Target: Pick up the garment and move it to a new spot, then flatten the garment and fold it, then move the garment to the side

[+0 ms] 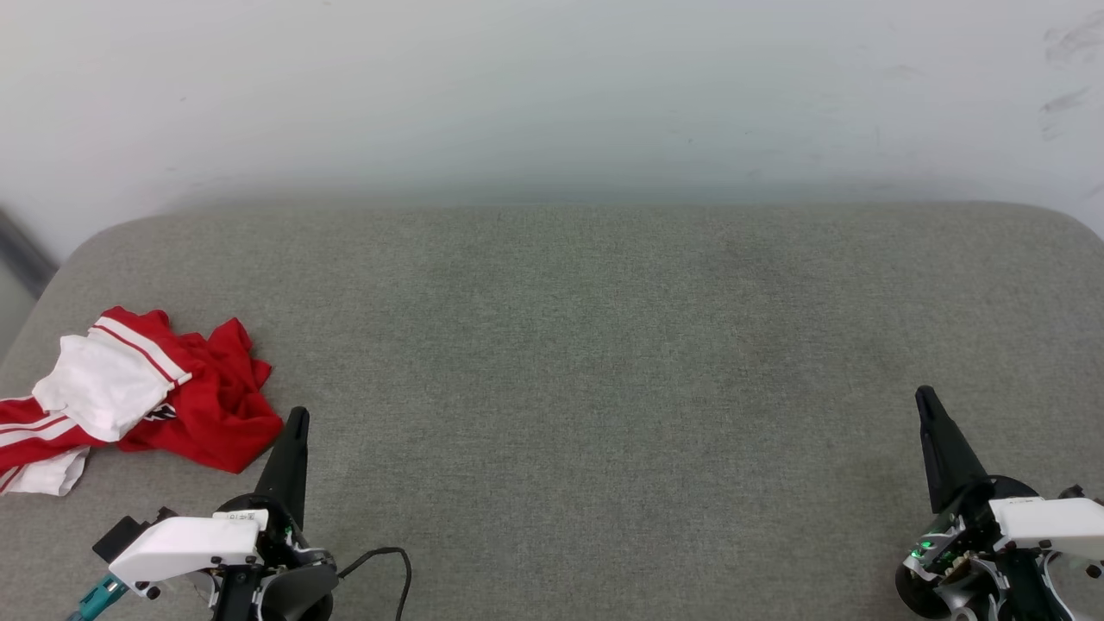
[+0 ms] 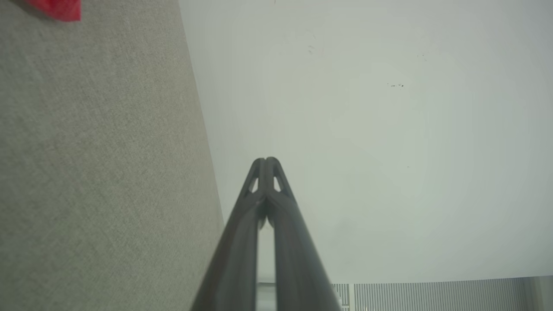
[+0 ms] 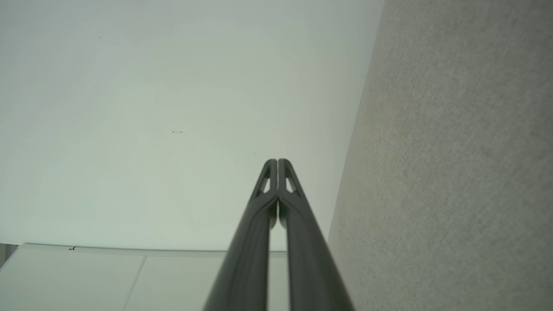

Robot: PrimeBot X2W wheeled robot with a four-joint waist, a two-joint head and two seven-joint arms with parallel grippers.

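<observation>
The garment (image 1: 164, 397), red with white sleeves and striped trim, lies crumpled at the left edge of the grey table (image 1: 604, 345). A red corner of the garment (image 2: 60, 8) shows at the top left of the left wrist view. My left gripper (image 1: 297, 417) sits just right of the garment's near edge, shut and holding nothing, its fingers pressed together in the left wrist view (image 2: 266, 160). Far off at the lower right my right gripper (image 1: 925, 395) is shut and empty too, fingers together in the right wrist view (image 3: 277, 161).
A pale wall (image 1: 552, 86) rises behind the table's rounded far edge. A black cable (image 1: 388, 556) loops beside my left wrist. The table's wide middle lies between my two grippers.
</observation>
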